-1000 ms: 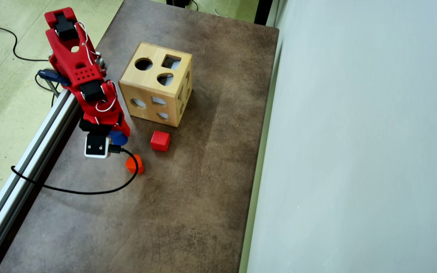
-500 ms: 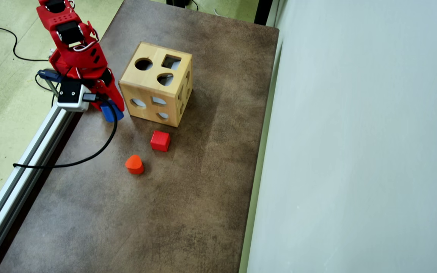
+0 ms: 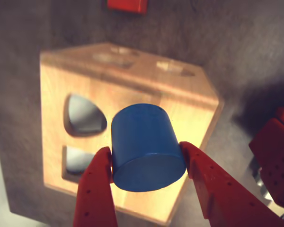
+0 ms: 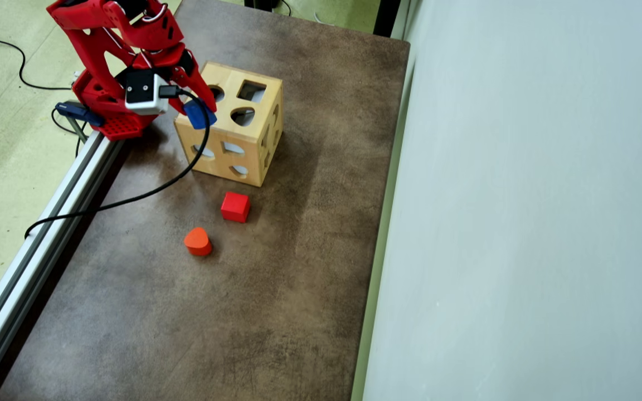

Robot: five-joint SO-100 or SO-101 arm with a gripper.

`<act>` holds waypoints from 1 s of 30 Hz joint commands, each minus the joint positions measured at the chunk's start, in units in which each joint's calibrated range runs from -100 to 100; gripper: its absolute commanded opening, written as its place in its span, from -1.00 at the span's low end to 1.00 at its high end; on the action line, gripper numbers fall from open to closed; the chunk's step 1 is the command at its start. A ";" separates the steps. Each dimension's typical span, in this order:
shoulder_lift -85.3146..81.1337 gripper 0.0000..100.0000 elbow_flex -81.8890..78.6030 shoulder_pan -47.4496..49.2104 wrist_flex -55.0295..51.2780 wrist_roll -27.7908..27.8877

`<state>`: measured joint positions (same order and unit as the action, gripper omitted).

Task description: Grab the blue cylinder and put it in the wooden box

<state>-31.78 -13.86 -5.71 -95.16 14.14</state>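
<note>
red claw pinching the cylinder, one finger on its left side and the other on its right in the wrist view, flat round end toward the camera. held in the air above the box, over its top face near the middle, just right of the rounded-triangle hole and a second hole below it; the round hole probably hidden behind the cylinder, hard to say. in the overhead view, claw and cylinder over the left part of the box top, close to the round hole, with the square hole and a rounded one farther right. white wrist camera just left of the cylinder, black cable looping from it down across the desk to the rail on the left edge. red cube on the desk just below the box, apart from it; orange block a little lower and to the left, apart from the cube. in the wrist view the cube cut off at the top edge. pale wall along the right side of the desk.
</note>
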 commanded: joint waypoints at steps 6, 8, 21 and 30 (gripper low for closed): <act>-2.49 -0.95 0.44 7.79 -2.51 -2.05; -2.49 -0.95 0.44 8.46 -2.51 -2.05; -2.57 -0.95 -7.16 8.76 -2.43 -2.30; -2.49 -0.95 -7.16 9.87 -2.11 -2.34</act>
<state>-33.56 -20.90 2.69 -97.34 11.99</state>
